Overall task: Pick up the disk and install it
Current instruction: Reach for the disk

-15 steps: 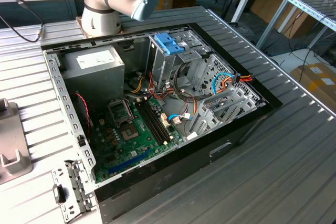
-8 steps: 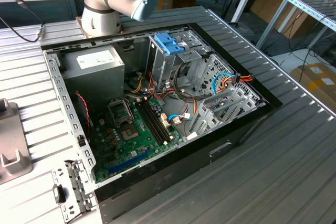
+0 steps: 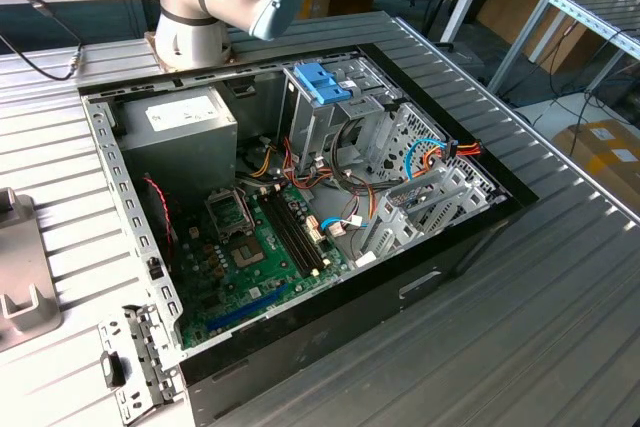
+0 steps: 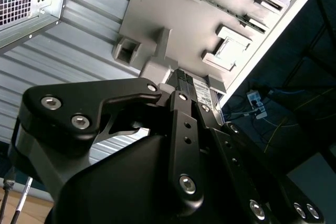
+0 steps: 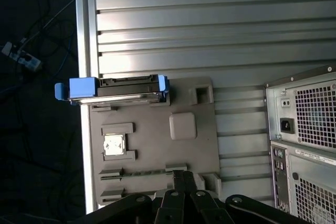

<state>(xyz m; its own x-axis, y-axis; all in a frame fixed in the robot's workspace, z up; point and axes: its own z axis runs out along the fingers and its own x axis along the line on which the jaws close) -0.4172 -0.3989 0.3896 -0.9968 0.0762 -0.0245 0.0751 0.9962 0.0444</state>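
Jaws of the gripper (image 5: 184,176) look pressed together, holding nothing; the disk (image 5: 113,88) stands on edge at the grey holder's (image 5: 199,140) opposite end, apart from them

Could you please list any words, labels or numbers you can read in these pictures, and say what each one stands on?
No text here can be read with confidence.
Label on the power supply: print too small to read.
White label on the disk: blurred, unreadable.
Sticker on the rear of the computer case: too small to read.
White labels on the yellow box: too small to read.
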